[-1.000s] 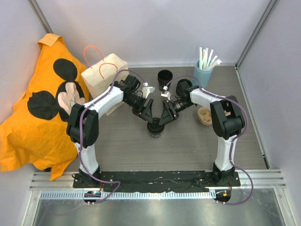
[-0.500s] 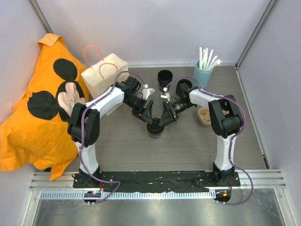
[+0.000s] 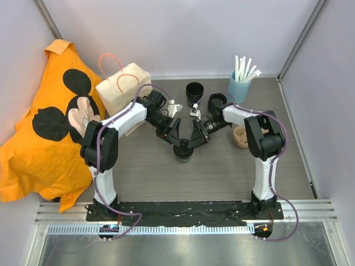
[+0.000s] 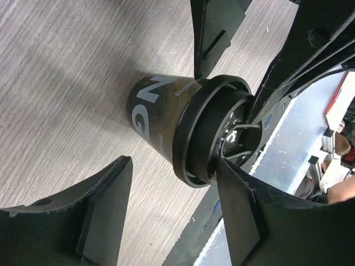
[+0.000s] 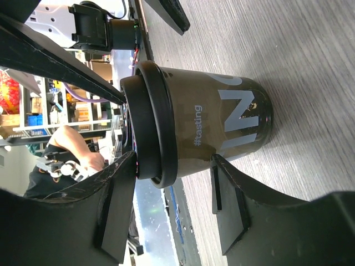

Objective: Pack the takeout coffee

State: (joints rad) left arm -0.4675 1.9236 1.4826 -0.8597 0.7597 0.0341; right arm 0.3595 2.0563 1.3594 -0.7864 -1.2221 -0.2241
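Note:
A small black takeout coffee cup with a dark lid and grey lettering stands upright mid-table. In the left wrist view the cup sits partly between the fingertips. My left gripper reaches it from the upper left, open, and one finger lies against the lid's top. From the upper right comes my right gripper. Its fingers straddle the cup and press on it. Two more black cups stand behind, one partly hidden by the right arm.
A tan paper bag with orange handles stands at the back left, beside an orange cartoon cloth. A light blue cup of white straws is at the back right. The tan pulp tray lies by the right arm.
The right gripper's jaws have narrowed around the cup and its arm has edged slightly left. The left arm and the cup stay as they were.

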